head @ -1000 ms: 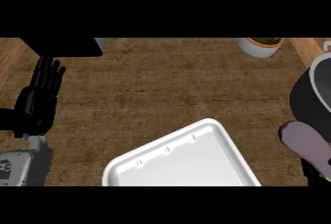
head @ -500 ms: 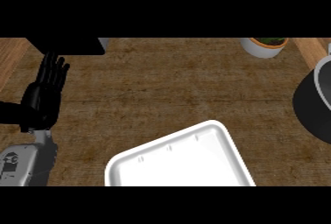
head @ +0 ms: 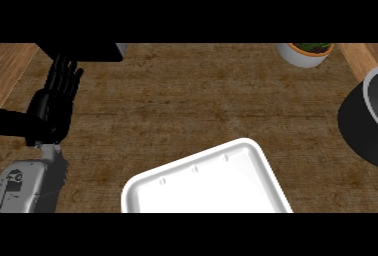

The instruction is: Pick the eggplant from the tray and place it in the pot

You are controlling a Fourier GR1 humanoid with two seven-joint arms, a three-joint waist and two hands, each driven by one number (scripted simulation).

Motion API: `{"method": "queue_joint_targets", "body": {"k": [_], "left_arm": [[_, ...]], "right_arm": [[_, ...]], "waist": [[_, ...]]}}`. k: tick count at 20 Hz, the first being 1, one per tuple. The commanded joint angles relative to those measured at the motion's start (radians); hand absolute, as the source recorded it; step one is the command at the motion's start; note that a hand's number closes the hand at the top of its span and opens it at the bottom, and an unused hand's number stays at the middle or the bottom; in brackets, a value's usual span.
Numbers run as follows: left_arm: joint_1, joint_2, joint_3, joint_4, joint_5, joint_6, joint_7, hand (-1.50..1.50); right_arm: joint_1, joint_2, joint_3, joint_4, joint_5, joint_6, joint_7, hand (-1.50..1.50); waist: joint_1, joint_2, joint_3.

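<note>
The surface (head: 192,105) is a dark brown, wood-grained top that fills most of the head view, with a strip of lighter wood showing along its left edge and another at the upper right corner. A white tray (head: 210,185) lies at the lower middle, turned at an angle so one rounded corner points up and to the right; its lower part is cut off by the bottom of the view, and the part that shows holds nothing. At the right edge a dark pot (head: 362,125) with a pale rim shows only partly, well apart from the tray. Near the top right stands a small white planter (head: 303,54) with green leaves in it. At the top left a flat black object (head: 81,51) sits at the far edge of the surface.

The left robot hand (head: 55,102) shows at the left side, fingers straight and pointing up toward the black object, released and holding nothing, with its grey forearm (head: 33,182) coming in from the lower left corner. The right robot hand does not show in the view. The eggplant cannot be seen anywhere: not on the visible part of the tray, and the inside of the pot is too dark to tell.
</note>
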Motion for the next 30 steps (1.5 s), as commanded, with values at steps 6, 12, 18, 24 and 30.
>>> {"method": "queue_joint_targets", "body": {"k": [6,12,18,24,30], "left_arm": [[-0.020,0.002,-0.004,-0.008,0.000,-0.015,0.034,0.00],[0.015,0.013,0.026,0.026,0.004,-0.027,-0.029,0.00],[0.013,-0.011,-0.008,-0.053,0.010,-0.021,0.036,0.00],[-0.051,-0.003,0.011,0.041,-0.024,0.007,0.015,0.00],[-0.020,0.001,0.026,0.024,0.000,-0.021,-0.013,0.00]], "right_arm": [[-0.306,-0.057,0.044,0.568,0.113,-0.111,-0.194,1.50],[-0.334,-0.061,0.065,0.720,0.093,0.103,-0.170,-1.50],[-0.427,-0.048,0.089,0.886,0.133,0.106,-0.344,-1.50],[-0.449,-0.068,-0.013,0.885,0.003,0.233,-0.480,-1.50],[-0.529,-0.135,-0.135,0.993,-0.122,0.374,-0.335,-1.50]], "waist": [[0.013,0.003,0.001],[0.017,0.005,0.001],[0.031,0.008,0.004],[-0.008,0.002,0.001],[0.005,0.006,0.002]]}}
